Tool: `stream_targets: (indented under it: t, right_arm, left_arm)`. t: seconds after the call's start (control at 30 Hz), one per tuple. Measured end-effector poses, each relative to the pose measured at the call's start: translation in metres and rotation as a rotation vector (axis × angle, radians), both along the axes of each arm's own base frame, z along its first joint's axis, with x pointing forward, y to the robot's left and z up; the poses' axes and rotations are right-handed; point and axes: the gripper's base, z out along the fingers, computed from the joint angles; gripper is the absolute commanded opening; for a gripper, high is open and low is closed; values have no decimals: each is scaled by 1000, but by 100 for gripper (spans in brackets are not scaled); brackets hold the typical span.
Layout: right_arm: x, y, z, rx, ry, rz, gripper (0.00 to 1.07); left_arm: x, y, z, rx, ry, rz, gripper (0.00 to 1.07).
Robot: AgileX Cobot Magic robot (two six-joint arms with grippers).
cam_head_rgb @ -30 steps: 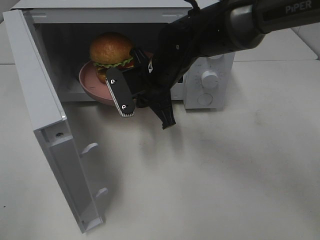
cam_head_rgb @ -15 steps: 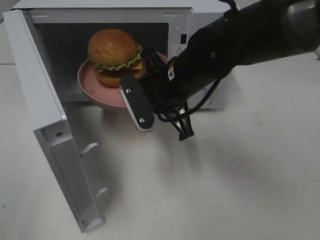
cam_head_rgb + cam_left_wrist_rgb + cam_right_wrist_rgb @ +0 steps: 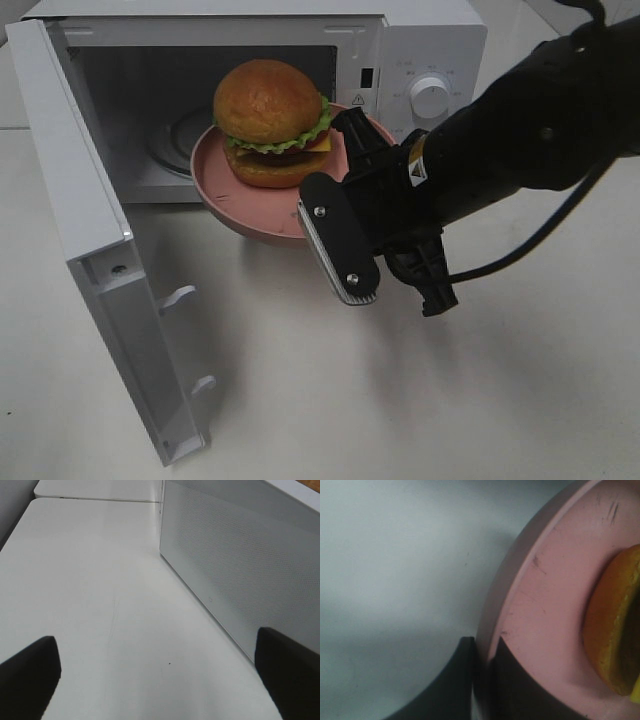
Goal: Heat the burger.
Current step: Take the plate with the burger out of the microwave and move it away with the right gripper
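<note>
Burger (image 3: 268, 120) on pink plate (image 3: 222, 184) — now farther out of microwave (image 3: 425, 45).

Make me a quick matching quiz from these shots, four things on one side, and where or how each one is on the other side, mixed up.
Things:
1. golden-brown burger with green lettuce
2. round pink plate
3. white microwave door
4. robot's left hand

States:
A. swung wide open
B. pinched at its rim by the right hand
C. sitting on the plate
D. open and empty over the white table, beside the microwave's side wall

Pairs: 1-C, 2-B, 3-A, 4-D
</note>
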Motion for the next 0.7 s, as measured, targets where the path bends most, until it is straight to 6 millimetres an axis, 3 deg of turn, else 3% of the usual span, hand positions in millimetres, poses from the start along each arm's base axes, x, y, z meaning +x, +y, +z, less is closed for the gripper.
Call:
stream_targets:
  t: [0.7]
  right_arm:
    - [-54, -45, 12, 14, -9, -12, 0]
  left_arm:
    - [0, 0, 0, 0, 0, 0, 98]
